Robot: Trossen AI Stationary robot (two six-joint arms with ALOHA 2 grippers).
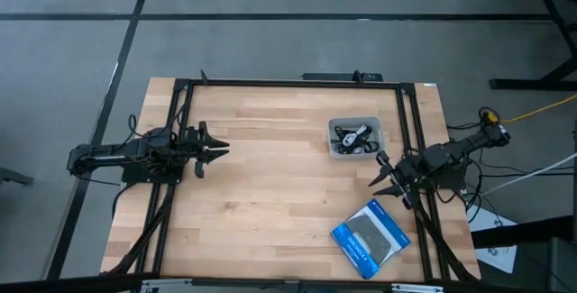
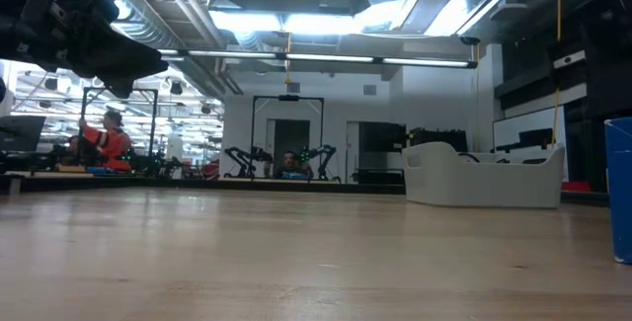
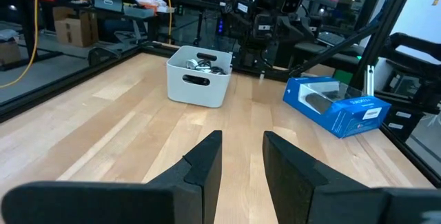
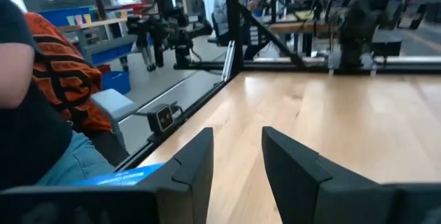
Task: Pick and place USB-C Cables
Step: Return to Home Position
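USB-C Cables (image 1: 353, 136) inside grey bin (image 1: 331, 140). Right gripper (image 1: 380, 170) just beside bin, fingers spread, empty. Left gripper (image 1: 216, 149) well apart from bin, spread, empty.

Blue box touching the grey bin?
Apart. High view shows bare wood between the blue box and the grey bin; left wrist view shows the gap too.

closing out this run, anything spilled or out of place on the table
Nothing stands out. The USB-C cables lie inside the gray bin, none on the table. The blue-and-black box lies askew near the right gripper, intact. The left gripper waits at the opposite side, both with jaws open.
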